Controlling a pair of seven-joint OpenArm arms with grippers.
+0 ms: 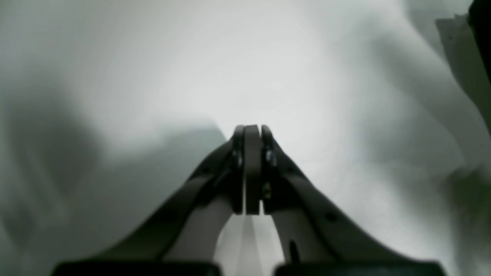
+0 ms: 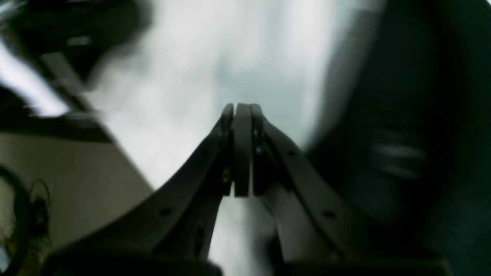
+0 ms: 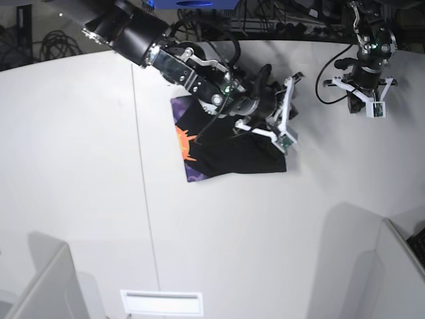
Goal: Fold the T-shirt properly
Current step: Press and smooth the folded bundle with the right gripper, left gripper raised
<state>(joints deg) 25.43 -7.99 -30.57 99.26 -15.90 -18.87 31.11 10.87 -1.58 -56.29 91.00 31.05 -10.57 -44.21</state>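
While the T-shirt (image 3: pixel 229 149) lies bunched in a small dark pile near the middle of the white counter (image 3: pixel 80 166), its orange and purple print peeks out at one edge. The right pincer (image 3: pixel 282 129) hangs over it, pressed closed with nothing inside. The left pincer (image 3: pixel 369 100) waits far away, closed and empty too. To finish well, press the edges flat and even.
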